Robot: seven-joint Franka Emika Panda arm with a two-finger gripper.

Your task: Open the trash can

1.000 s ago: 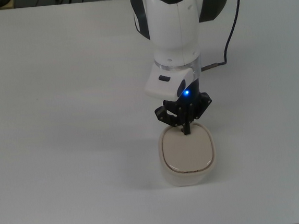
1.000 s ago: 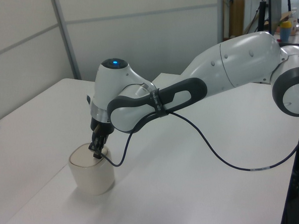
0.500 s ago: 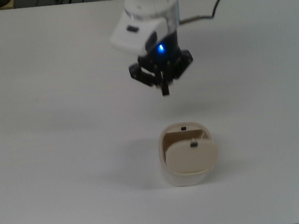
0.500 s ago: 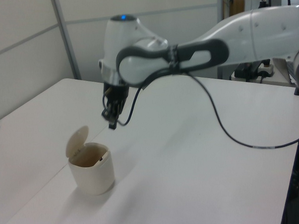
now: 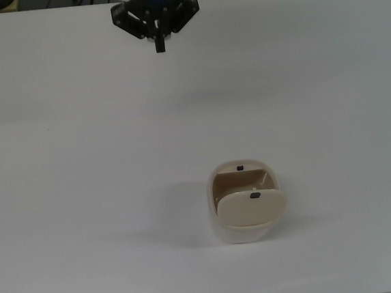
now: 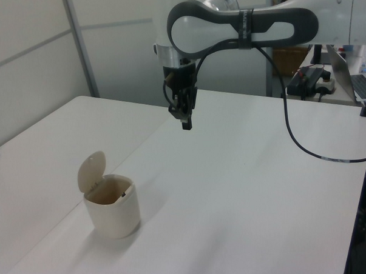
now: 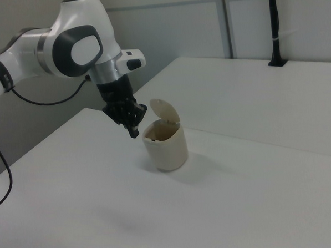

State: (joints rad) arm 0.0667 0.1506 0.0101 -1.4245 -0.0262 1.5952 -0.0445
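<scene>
The trash can [image 5: 247, 232] [image 6: 113, 214] [image 7: 167, 148] is a small cream-white bin standing on the white table. Its beige lid [image 5: 251, 207] [image 6: 90, 172] [image 7: 164, 111] is flipped up, so the hollow inside shows. A tiny black button [image 5: 240, 168] sits at the rim. My gripper [image 5: 160, 47] [image 6: 185, 123] [image 7: 134, 133] hangs in the air well away from the bin, near the top view's upper edge. Its black fingers are shut together with nothing between them.
The white table [image 5: 67, 164] spreads wide around the bin. A black cable [image 6: 305, 150] trails from the arm above the left view's right side. A wall with panel strips [image 6: 75, 44] lies beyond the table's far edge, and a black post [image 7: 273, 24] stands at the right view's back.
The gripper rose from the bin's rim and drew back far toward the top view's upper edge. The lid sprang up from closed and now stands more upright.
</scene>
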